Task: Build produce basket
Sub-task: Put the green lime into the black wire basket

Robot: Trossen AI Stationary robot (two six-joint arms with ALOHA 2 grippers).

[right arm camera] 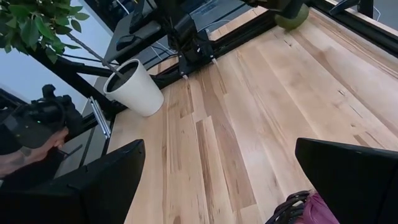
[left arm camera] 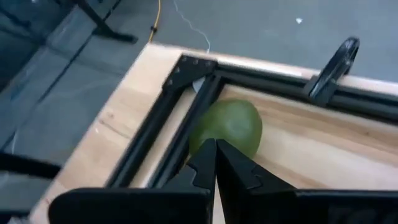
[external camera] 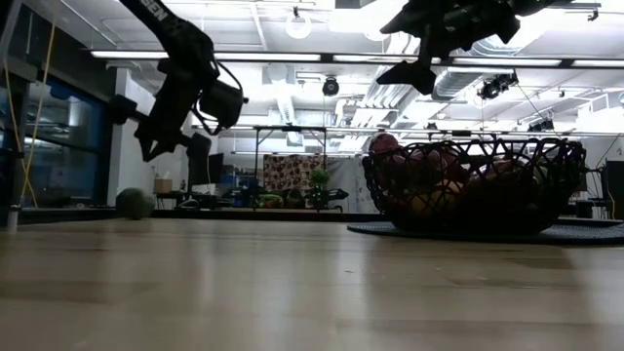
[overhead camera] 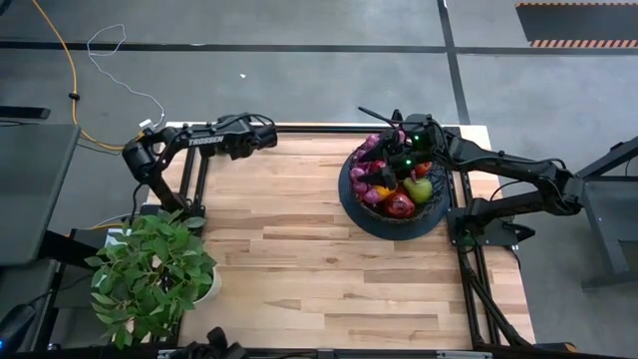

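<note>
A green fruit (left arm camera: pixel 229 126) lies on the table by the far left corner, against the black frame rail (left arm camera: pixel 186 118); it also shows in the low view (external camera: pixel 135 203) and the right wrist view (right arm camera: pixel 291 15). My left gripper (left arm camera: pixel 216 152) is shut and hangs just above and short of it (external camera: pixel 148 146), pointing down at a slant. The black wire basket (overhead camera: pixel 351 202) on its dark round base holds purple onion-like bulbs, a red apple (overhead camera: pixel 399 205), a green pear (overhead camera: pixel 420 189) and an orange (overhead camera: pixel 384 191). My right gripper (right arm camera: pixel 217 180) is open above the basket's far side (external camera: pixel 419 68).
A leafy potted plant (overhead camera: pixel 155 271) in a white pot (right arm camera: pixel 134 87) stands at the near left corner. Black frame rails run along the far edge (overhead camera: pixel 299 128) and beside both arm bases. Bare wood (overhead camera: pixel 299 249) lies between the plant and the basket.
</note>
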